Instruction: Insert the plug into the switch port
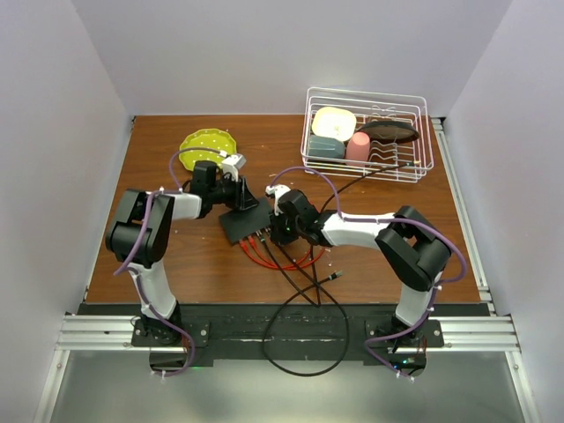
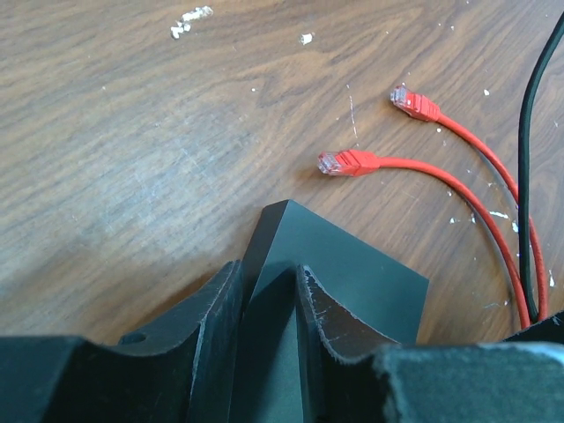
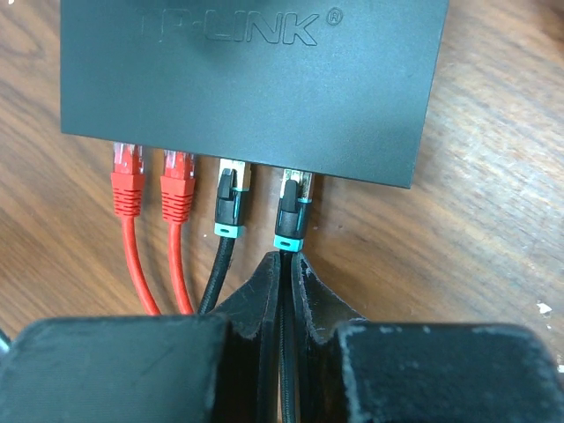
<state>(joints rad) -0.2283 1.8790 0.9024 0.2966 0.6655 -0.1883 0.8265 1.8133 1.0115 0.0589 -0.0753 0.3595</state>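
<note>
Mid-counter (image 1: 189, 264), the right claw (image 3: 284, 264) is clenched on a black cable (image 3: 283, 317) just behind the plug (image 3: 292, 211). The plug's tip sits at a port (image 3: 296, 174) on the switch's (image 3: 247, 88) near edge; seating depth cannot be told. Two red plugs (image 3: 129, 181) and another black one (image 3: 229, 198) occupy ports toward the left edge. The left claw (image 2: 269, 278) grasps the switch's far corner. A plate (image 1: 207, 145) and a rack (image 1: 368, 159) stand by the far edge.

Both arms at your flat matte-black rectangular box (image 1: 240, 226).
Left gripper (image 1: 247, 201) at far edge, right gripper (image 1: 271, 233) at near edge among thin red cables (image 1: 256, 254) and black cables (image 1: 300, 273).
</note>
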